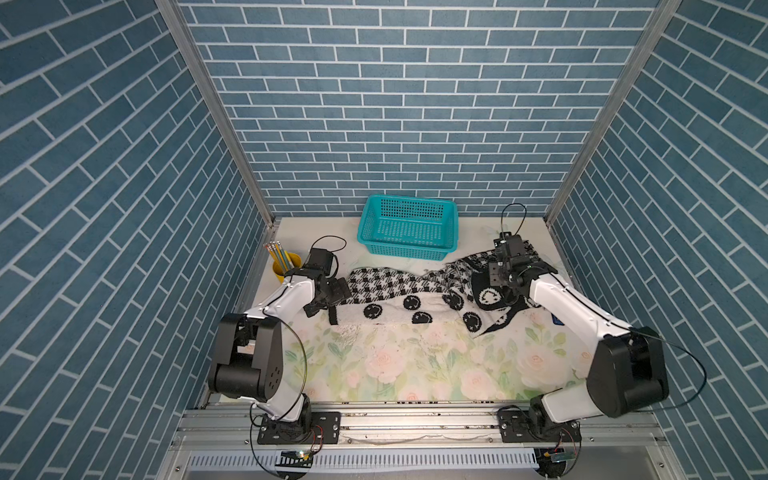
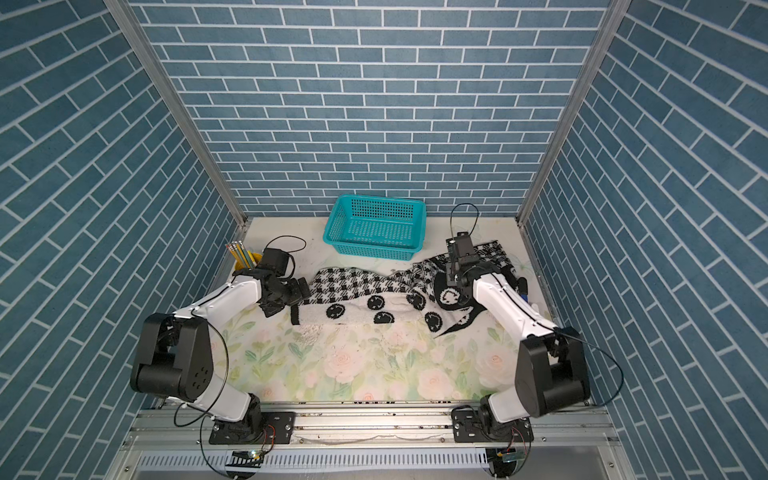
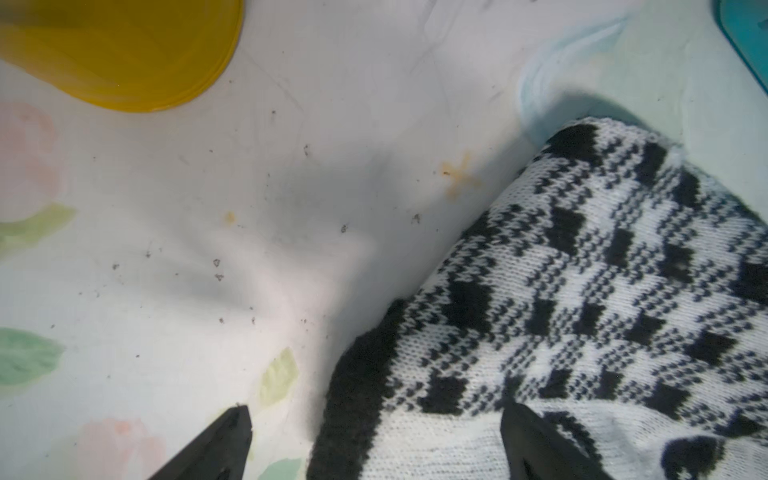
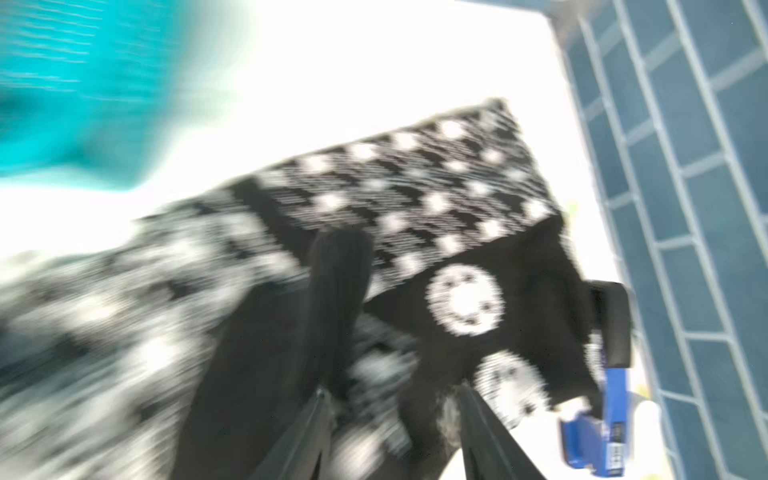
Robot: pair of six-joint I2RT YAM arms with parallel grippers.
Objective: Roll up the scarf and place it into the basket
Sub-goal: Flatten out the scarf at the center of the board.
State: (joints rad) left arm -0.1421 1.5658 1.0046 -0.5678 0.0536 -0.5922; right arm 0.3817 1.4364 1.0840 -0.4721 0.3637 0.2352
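Observation:
The black-and-white scarf (image 1: pixel 399 297) (image 2: pixel 357 299) lies spread across the table, bunched and folded over at its right end. The teal basket (image 1: pixel 407 250) (image 2: pixel 374 249) stands behind it, nothing in it. My left gripper (image 1: pixel 332 303) (image 3: pixel 376 415) is open wide at the scarf's left end. It straddles the black edge, one finger over the knit (image 3: pixel 582 291) and one over the cloth-covered table. My right gripper (image 1: pixel 505 291) (image 4: pixel 392 392) points down onto the folded black side (image 4: pixel 415 187). Its jaws stand partly apart with scarf folds between them; that view is blurred.
A yellow pencil cup (image 1: pixel 286 266) (image 3: pixel 124 50) stands close behind the left wrist. A blue-and-black tool (image 4: pixel 611 395) lies by the right wall beside the scarf. Blue brick walls close in three sides. A flowered cloth (image 1: pixel 415 365) covers the table in front.

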